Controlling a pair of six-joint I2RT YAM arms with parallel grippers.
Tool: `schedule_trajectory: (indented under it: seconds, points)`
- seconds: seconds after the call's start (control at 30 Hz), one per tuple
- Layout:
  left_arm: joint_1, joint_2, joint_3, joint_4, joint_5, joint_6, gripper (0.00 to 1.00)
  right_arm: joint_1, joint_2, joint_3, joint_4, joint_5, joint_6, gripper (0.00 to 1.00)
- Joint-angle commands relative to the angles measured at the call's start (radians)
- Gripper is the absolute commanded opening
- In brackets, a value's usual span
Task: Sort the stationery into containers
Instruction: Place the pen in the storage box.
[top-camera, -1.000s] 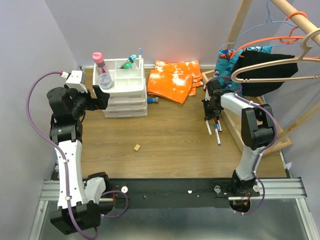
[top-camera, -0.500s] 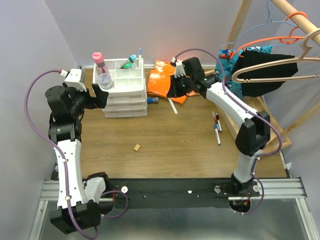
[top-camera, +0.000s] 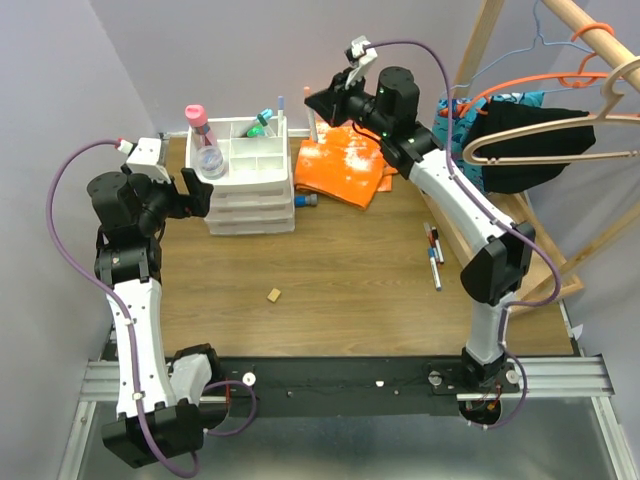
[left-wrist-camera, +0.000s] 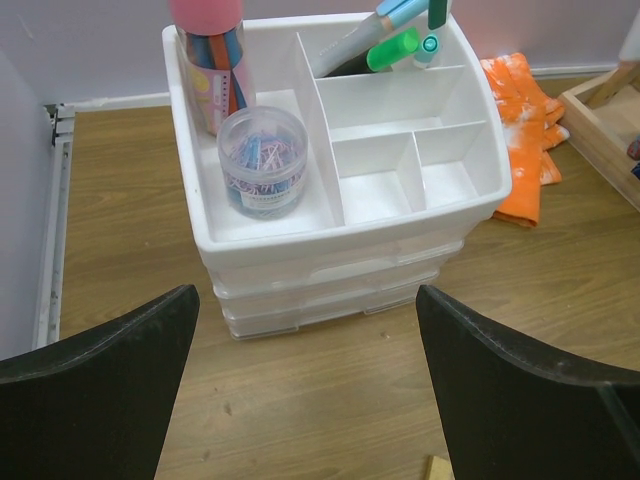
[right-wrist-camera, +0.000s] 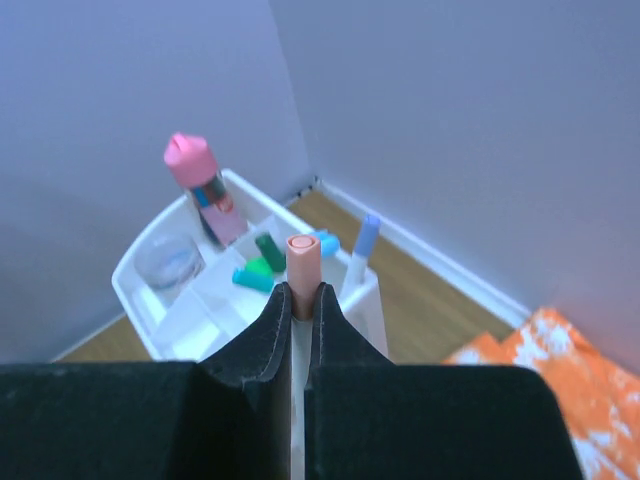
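**Pink-capped pen gripped near the drawer unit**

The pen (right-wrist-camera: 303, 262) shows its salmon-pink cap, with a thin strip of white barrel between the fingers. Only its middle is covered by the right gripper (right-wrist-camera: 300, 310), which is clenched on it from both sides. In the top view the pen is plain to see at the gripper's fingertips. It is held in the air, higher than the white three-drawer unit (top-camera: 250, 195) and just to the right of the unit's back right corner.

In the unit's back compartment stand a green-capped marker (left-wrist-camera: 385, 52) and some blue-capped pens. Their upper ends are cut off in the left wrist view. The long left compartment holds a clear bottle with a pink cap (top-camera: 205, 145), also cut off at the top in that view, and in front of it a small round clear jar (left-wrist-camera: 263, 160) with coloured paper clips inside. The small front compartments show only their white floor.

A small blue-capped tube (top-camera: 307, 201) lies on the table against the right side of the unit. Further right is the orange cloth (top-camera: 345, 160). Three or so pens (top-camera: 433, 250) lie well to the right of the unit; their exact number is not clear.

The left gripper (top-camera: 203, 197) is at the left side of the unit, spread wide, holding nothing.
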Motion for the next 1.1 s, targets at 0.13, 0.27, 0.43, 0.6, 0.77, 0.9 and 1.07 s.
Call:
schedule_trajectory:
  seconds: [0.13,0.27,0.43,0.6,0.77,0.9,1.07]
  points:
    - [0.018,-0.008,0.011,-0.003,-0.02,0.009,0.99,0.066,0.21,0.201,0.228,0.053,-0.028,0.01]
    - [0.022,-0.011,0.014,-0.02,-0.028,0.026,0.99,0.086,0.254,0.229,0.257,0.054,-0.072,0.01]
    - [0.028,-0.006,0.003,-0.024,-0.028,0.027,0.99,0.094,0.297,0.26,0.268,0.05,-0.097,0.01]
    - [0.037,0.0,-0.004,-0.01,-0.017,0.018,0.99,0.097,0.34,0.306,0.282,0.059,-0.095,0.01]
    - [0.043,0.005,-0.004,-0.012,-0.016,0.015,0.99,0.099,0.366,0.335,0.296,0.062,-0.1,0.02]
    - [0.049,0.006,-0.004,-0.01,-0.014,0.015,0.99,0.099,0.388,0.335,0.294,0.064,-0.108,0.02]
    - [0.052,0.006,-0.004,-0.01,-0.013,0.015,0.99,0.099,0.412,0.326,0.296,0.067,-0.115,0.02]
